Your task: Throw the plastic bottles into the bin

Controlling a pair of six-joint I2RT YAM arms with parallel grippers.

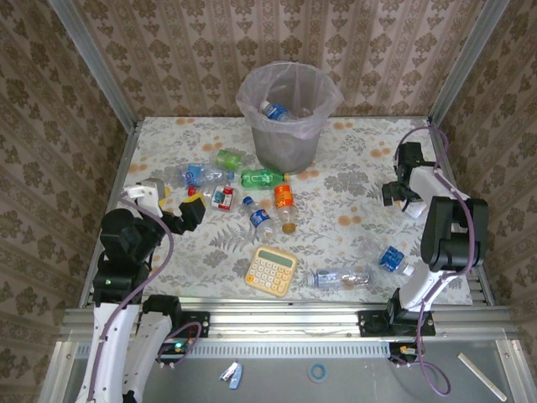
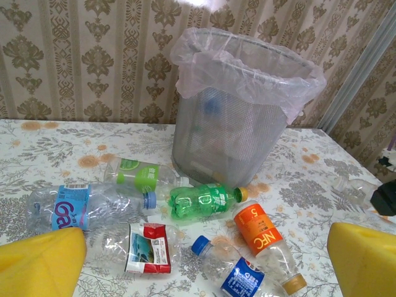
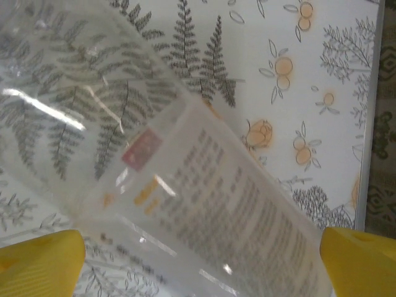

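While bottles litter floral tabletop, damask walls, left pincer spread empty, right pincer spread round bottle

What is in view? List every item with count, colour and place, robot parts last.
bin: one, grey with pinkish liner, far centre
bottle in the bin: at least one, clear with blue label
plastic bottles on the table: eight, clear, green or orange; six in front of the bin, two near right
clear bottle: one, white label, far right
calculator: one, yellow, near centre
table: one, floral cloth
left gripper: open, yellow-tipped, facing the cluster
right gripper: open, yellow-tipped, astride the clear bottle
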